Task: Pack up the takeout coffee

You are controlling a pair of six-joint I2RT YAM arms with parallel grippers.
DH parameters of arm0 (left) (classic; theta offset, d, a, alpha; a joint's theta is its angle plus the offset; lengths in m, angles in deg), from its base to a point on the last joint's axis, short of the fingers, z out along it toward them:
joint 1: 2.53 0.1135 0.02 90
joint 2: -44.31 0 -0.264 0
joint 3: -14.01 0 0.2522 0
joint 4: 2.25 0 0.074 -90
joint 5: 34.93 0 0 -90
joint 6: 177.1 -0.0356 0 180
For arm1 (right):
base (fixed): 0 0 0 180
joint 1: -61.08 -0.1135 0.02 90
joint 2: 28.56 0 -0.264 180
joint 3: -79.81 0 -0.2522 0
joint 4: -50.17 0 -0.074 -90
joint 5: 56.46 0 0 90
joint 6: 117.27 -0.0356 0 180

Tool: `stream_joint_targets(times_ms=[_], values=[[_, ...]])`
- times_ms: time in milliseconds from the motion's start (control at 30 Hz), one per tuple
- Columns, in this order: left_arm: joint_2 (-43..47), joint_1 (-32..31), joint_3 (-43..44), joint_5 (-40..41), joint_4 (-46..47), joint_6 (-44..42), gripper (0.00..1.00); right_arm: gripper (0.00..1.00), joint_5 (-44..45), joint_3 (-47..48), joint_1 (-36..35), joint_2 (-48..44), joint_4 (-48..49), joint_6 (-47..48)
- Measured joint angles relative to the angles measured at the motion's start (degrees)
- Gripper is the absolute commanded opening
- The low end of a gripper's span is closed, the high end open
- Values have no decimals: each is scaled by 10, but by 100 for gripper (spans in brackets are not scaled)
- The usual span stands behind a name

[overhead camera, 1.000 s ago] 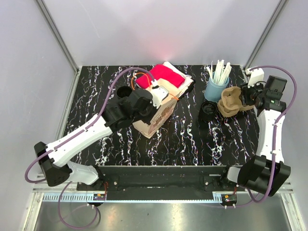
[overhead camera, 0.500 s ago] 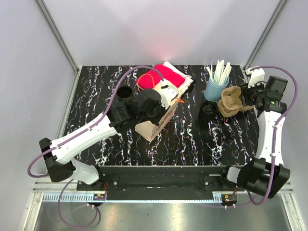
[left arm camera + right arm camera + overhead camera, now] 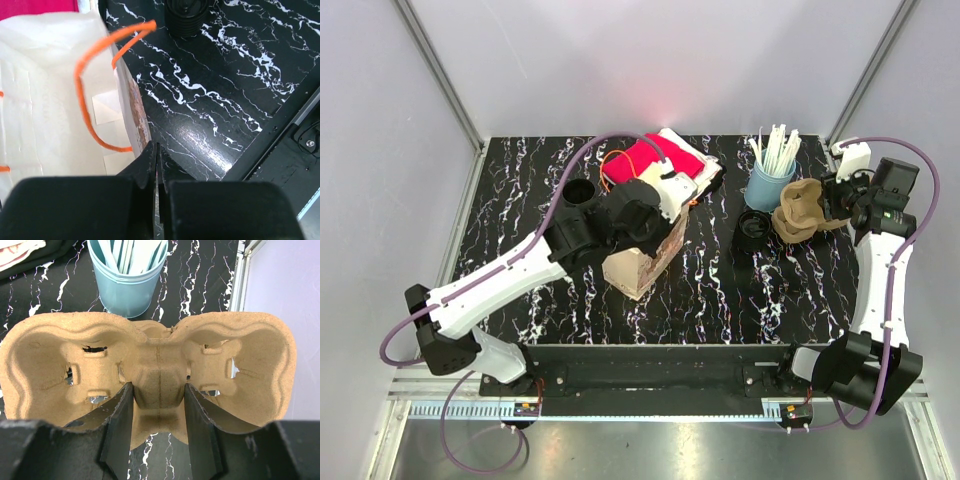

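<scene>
Packing barely begun: carrier gripped, nothing loaded that we can see.
Left gripper [image 3: 156, 160] is fully closed but empty beside the paper bag [image 3: 50, 100], mid-table. The black cup [image 3: 753, 230] stands loose. The right gripper [image 3: 159, 410], jaws half-spread, clamps the pulp cup carrier [image 3: 240, 360] by its centre ridge. Cup loading and bagging remain.

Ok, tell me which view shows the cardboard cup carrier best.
Right wrist: the cup carrier fills the frame, both wells visible, its centre ridge clamped by the right gripper. Top external shows it small beside the blue cup. Left wrist misses it.
</scene>
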Motion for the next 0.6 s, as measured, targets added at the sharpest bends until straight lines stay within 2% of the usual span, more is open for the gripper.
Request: stream_joint_targets(times_ms=[67, 133, 267, 300, 400, 533, 600], values=[[-5, -1, 12, -3, -1, 0, 1, 40, 0, 0, 0, 0, 0, 0], [-9, -1, 25, -8, -4, -2, 8, 40, 0, 0, 0, 0, 0, 0], [-14, -1, 65, -31, -7, -23, 49, 40, -1, 0, 0, 0, 0, -4], [-14, -1, 76, -38, -8, -30, 72, 40, -2, 0, 0, 0, 0, -5], [-14, -2, 109, -48, -9, -63, 92, 40, -7, 7, 0, 0, -9, -12], [-6, -2, 140, -33, -10, -99, 99, 41, -24, 40, 0, 0, -31, -23], [4, 3, 144, -19, -10, -118, 99, 41, -37, 62, -1, 0, -40, -27]])
